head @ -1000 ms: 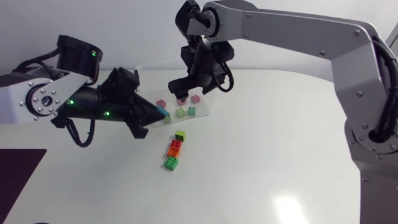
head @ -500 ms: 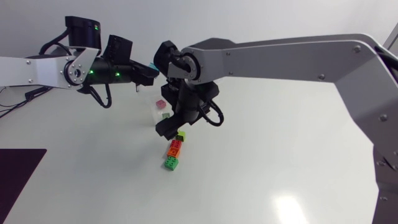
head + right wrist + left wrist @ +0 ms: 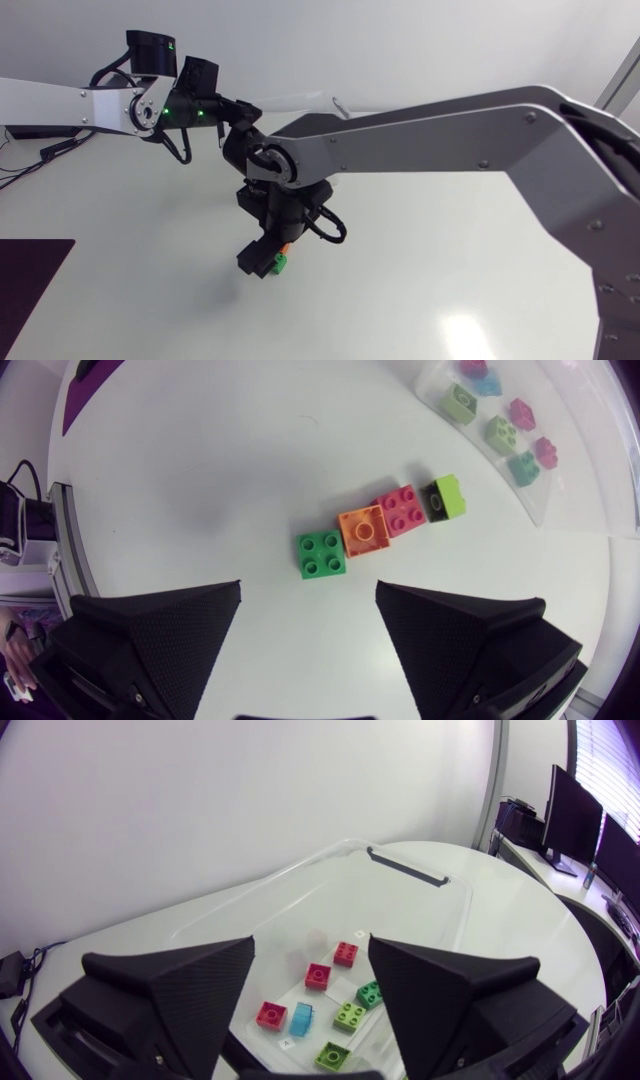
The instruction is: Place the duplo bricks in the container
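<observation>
Green-orange-pink-lime row of 4 bricks (image 3: 363,530) sits on the table (image 3: 200,460), just ahead of your right gripper (image 3: 308,588), fingers spread. Left gripper (image 3: 311,942), spread too, hangs over the container (image 3: 405,867) holding 7 bricks (image 3: 318,976).

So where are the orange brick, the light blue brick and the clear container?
orange brick (image 3: 362,530), right wrist view, its top stud.
light blue brick (image 3: 301,1018), left wrist view, its top face.
clear container (image 3: 405,866), left wrist view, dark strip on its rim.
</observation>
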Motion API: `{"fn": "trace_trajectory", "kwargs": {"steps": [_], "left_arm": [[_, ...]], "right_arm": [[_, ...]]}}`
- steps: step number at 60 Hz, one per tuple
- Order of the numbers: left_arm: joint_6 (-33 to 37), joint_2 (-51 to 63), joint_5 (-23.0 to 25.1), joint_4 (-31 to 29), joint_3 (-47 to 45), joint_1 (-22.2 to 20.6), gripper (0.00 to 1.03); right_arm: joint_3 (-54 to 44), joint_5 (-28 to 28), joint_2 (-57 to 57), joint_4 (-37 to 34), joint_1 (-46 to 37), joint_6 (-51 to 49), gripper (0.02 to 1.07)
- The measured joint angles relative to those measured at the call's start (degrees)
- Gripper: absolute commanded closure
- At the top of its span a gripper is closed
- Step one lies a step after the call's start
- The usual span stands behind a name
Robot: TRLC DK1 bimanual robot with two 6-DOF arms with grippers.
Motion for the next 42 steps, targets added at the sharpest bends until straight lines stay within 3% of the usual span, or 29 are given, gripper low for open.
{"fn": "trace_trajectory", "kwargs": {"steps": [10, 25, 42], "left_arm": [[-0.2, -2.2, 0.0, -1.6, 0.0, 1.6, 0.05], [-0.2, -14.7, 0.1, -3.6, -2.4, 3.6, 0.05], [-0.1, -22.1, 3.0, -6.8, -6.8, 7.3, 0.05]], "right_arm": [[1.0, -1.7, 3.1, -2.5, -0.2, 0.0, 0.12], [6.7, -2.2, 8.8, -6.8, -0.5, 0.0, 0.12], [14.0, -1.9, 13.5, -10.5, -0.5, 0.0, 0.12]]}}
